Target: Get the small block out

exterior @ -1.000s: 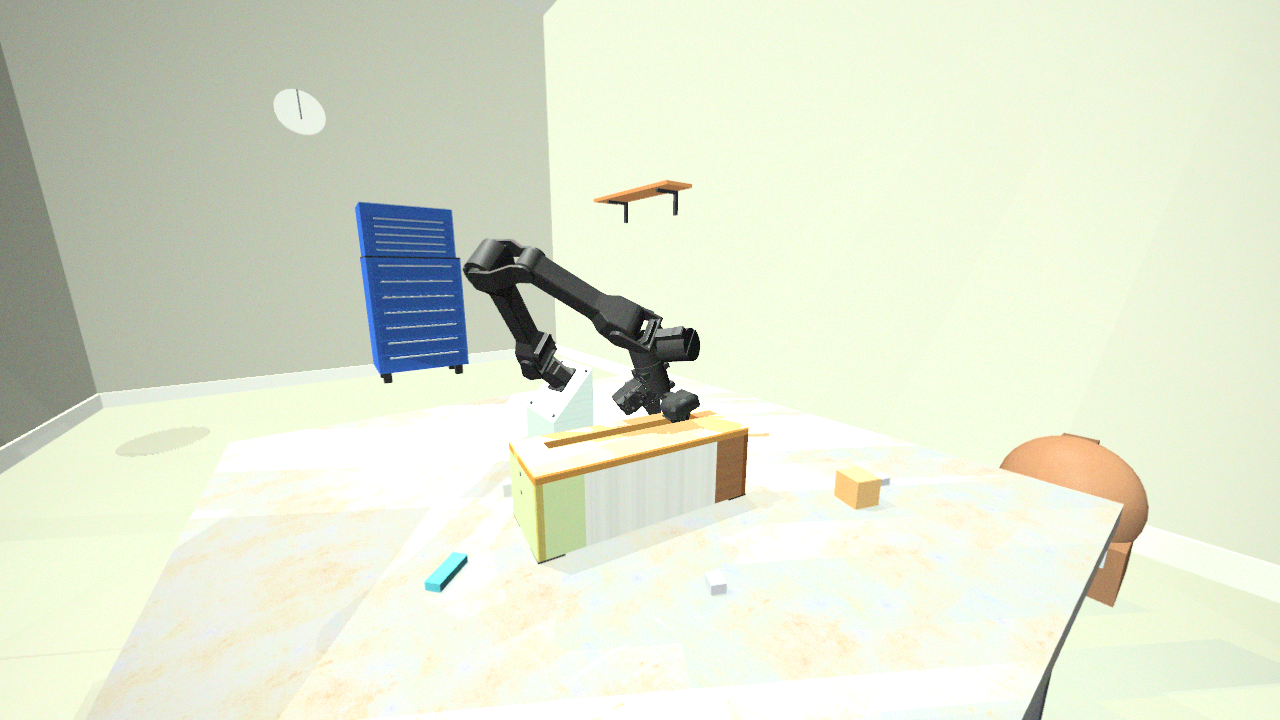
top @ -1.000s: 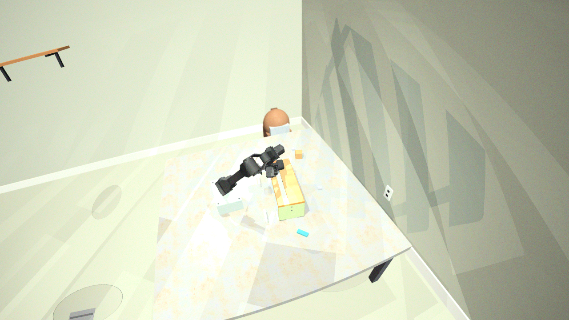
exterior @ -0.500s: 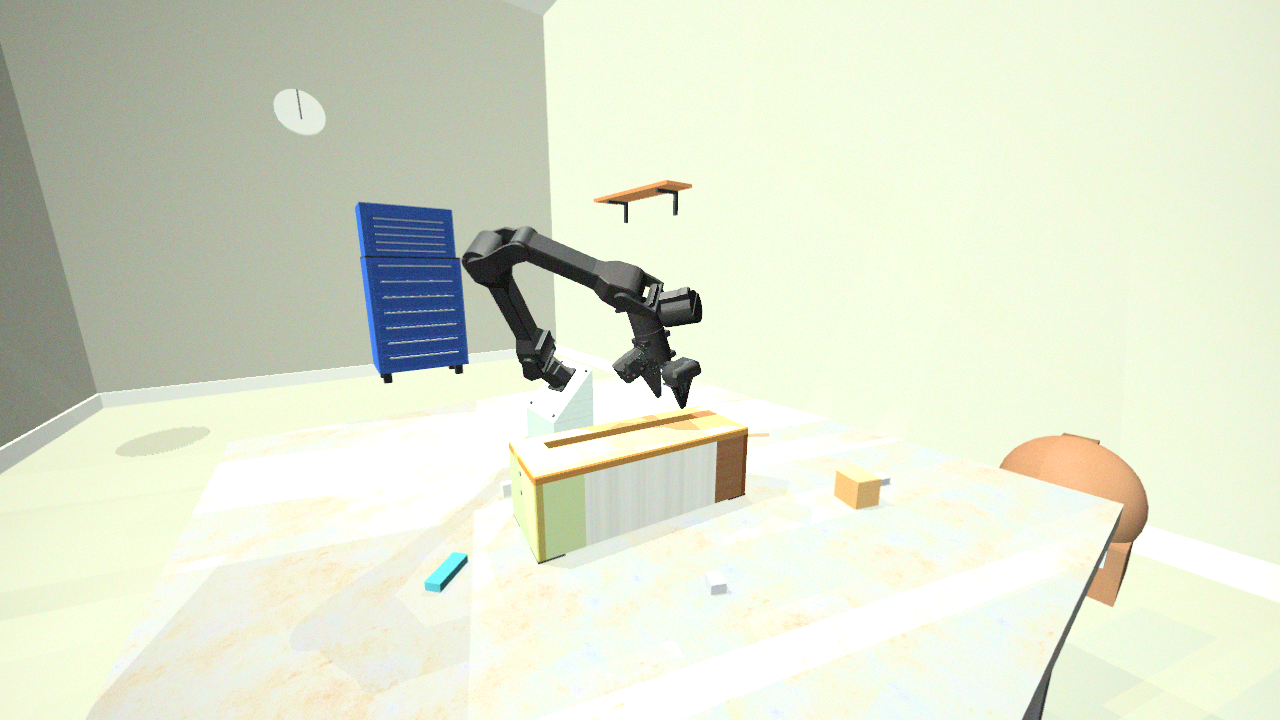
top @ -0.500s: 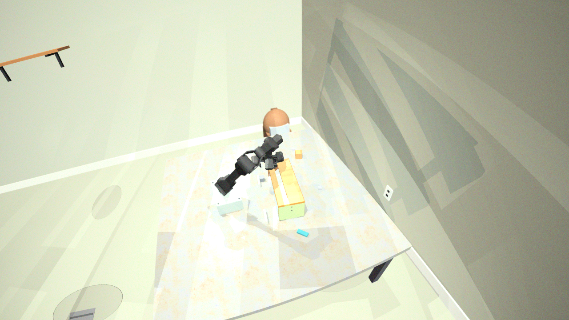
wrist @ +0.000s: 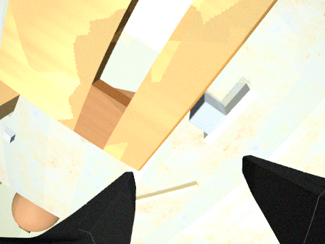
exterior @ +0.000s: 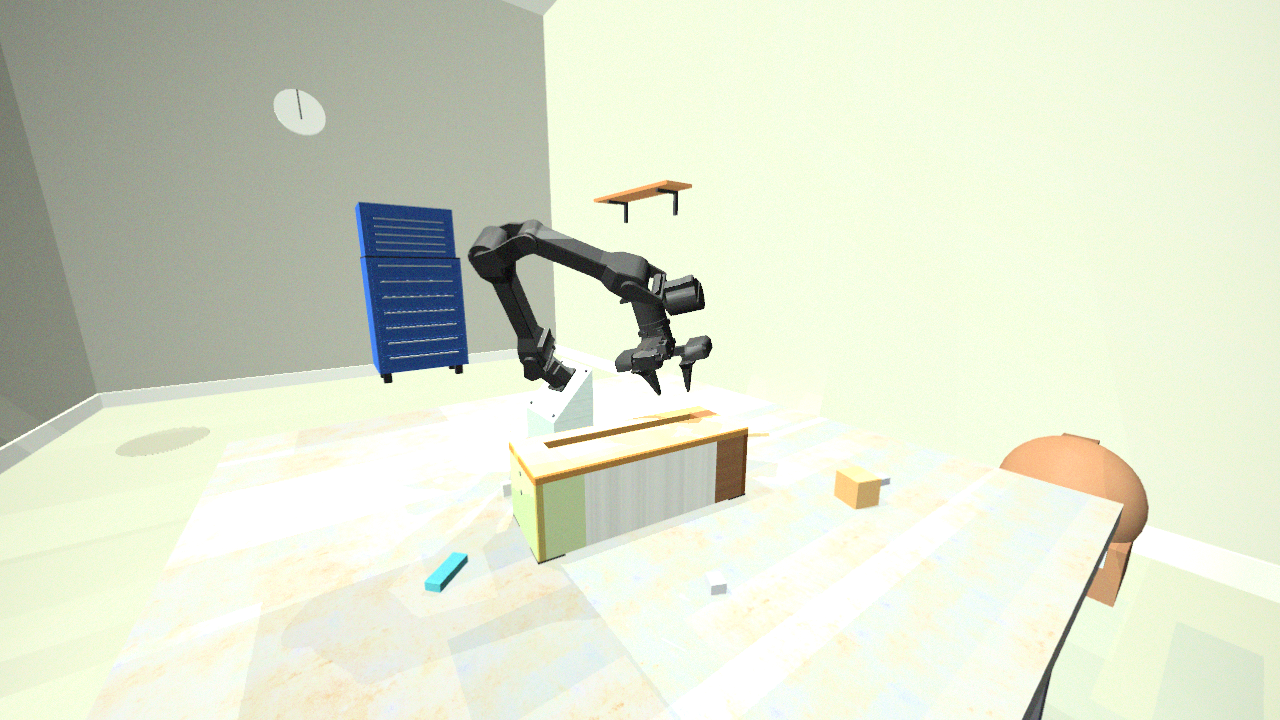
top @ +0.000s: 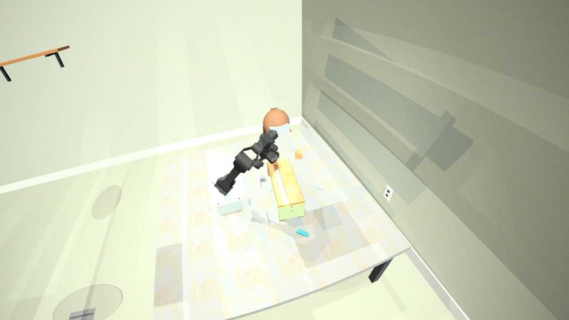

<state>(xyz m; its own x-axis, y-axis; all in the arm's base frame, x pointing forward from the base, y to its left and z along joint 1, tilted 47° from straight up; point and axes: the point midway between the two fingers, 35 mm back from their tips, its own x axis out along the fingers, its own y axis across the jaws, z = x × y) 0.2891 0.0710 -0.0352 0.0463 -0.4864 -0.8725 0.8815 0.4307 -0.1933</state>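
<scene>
The box (top: 293,187) (exterior: 644,440) (wrist: 162,112) stands upright on the table, with a long slot in its orange top. In the exterior view its front has a green panel (exterior: 563,514) at the left, a brown panel (exterior: 731,467) at the right and a pale window (exterior: 648,492) between. No block can be made out on the shelf. My gripper (exterior: 673,391) (wrist: 189,172) is open and empty, above the level of the box top near the brown-panel end. A small grey-blue block (wrist: 207,117) (top: 261,178) lies on the table by the box's long back side; whether it is the task's block I cannot tell.
A thin tan stick (wrist: 167,191) lies near the brown end. Also on the table (top: 254,274) are an orange cube (top: 298,154) (exterior: 856,488), a cyan bar (top: 302,233) (exterior: 445,573), small pale cubes (exterior: 716,583) and a white strip (top: 266,217). The arm's white base (exterior: 563,416) stands behind the box.
</scene>
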